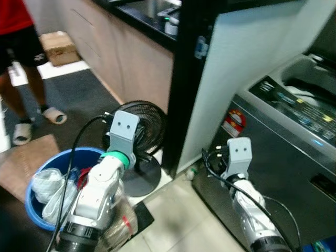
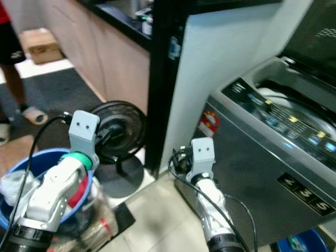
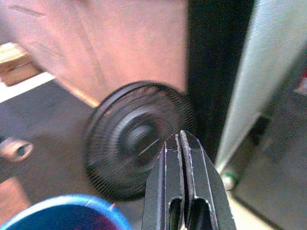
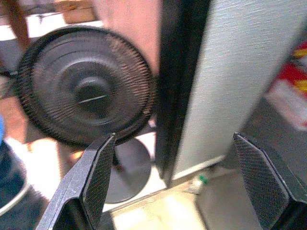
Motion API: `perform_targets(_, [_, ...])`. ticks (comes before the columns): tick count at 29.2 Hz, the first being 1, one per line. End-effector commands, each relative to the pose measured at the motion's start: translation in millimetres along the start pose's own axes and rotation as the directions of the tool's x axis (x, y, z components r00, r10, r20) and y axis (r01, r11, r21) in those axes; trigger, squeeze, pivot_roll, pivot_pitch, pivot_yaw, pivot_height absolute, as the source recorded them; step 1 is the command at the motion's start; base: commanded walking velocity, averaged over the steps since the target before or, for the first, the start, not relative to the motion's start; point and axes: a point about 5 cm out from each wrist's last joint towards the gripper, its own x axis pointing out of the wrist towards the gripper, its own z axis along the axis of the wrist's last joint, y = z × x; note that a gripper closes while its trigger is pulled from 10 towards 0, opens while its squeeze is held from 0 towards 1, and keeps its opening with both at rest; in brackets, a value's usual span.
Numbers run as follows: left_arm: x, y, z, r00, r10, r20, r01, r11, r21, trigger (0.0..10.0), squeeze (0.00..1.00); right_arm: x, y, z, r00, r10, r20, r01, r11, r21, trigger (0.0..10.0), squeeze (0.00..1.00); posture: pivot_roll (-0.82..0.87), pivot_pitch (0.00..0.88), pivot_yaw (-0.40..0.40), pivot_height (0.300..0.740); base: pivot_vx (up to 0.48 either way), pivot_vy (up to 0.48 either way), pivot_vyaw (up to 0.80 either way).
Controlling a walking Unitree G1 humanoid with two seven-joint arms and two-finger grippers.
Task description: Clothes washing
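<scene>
The grey top-loading washing machine (image 1: 294, 152) stands at the robot's right, its lid raised and its dark control panel (image 1: 299, 107) with small coloured markings running along the front edge of the top. A red and white round sticker (image 1: 234, 122) sits near the upper left corner of its front face.

The round blue plastic basin (image 1: 63, 163) rests on the floor at the robot's lower left, holding crumpled white cloth (image 1: 47, 186) and a red item (image 1: 83, 178); part of its contents is hidden by the left arm.

The left gripper (image 3: 182, 143) is raised above the basin's far rim, its two black fingers pressed together with nothing between them. It points toward the black round floor fan (image 1: 139, 126), which stands on a disc base (image 1: 142, 178) on the pale tiled floor (image 1: 173, 215), beside a black vertical post (image 1: 186, 84) and a white panel (image 1: 236, 58).

The right gripper (image 4: 187, 158) is held low in front of the washing machine's left front corner, fingers (image 4: 98, 172) spread wide apart and empty.

A person's legs in sandals (image 1: 31, 118) stand on the dark mat (image 1: 79, 94) at the far left, near a cardboard box (image 1: 59, 47) against the wooden cabinet front (image 1: 126, 52)
</scene>
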Motion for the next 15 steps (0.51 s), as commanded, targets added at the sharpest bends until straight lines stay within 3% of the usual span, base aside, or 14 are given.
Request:
perform_targets(1, [-0.3, -4.4, -8.3, 1.0, -0.008, -0.029, 0.008, 1.0, 0.007, 10.0, 0.0, -5.2, -4.9, -10.4, 0.999, -0.017, -0.03, 0.017, 1.0, -0.006, 10.0, 0.0, 0.1, 0.027, -0.03, 0.74, 0.0, 0.0, 0.78])
perform_targets(15, [0.5, -9.8, -11.4, 0.999, -0.014, -0.031, 0.015, 1.0, 0.025, 10.0, 0.0, -3.4, -2.5, -17.0, 0.999, -0.008, -0.037, 0.007, 1.0, -0.015, 10.0, 0.02, 0.1, 0.015, -0.031, 0.74, 0.0, 0.0, 0.78])
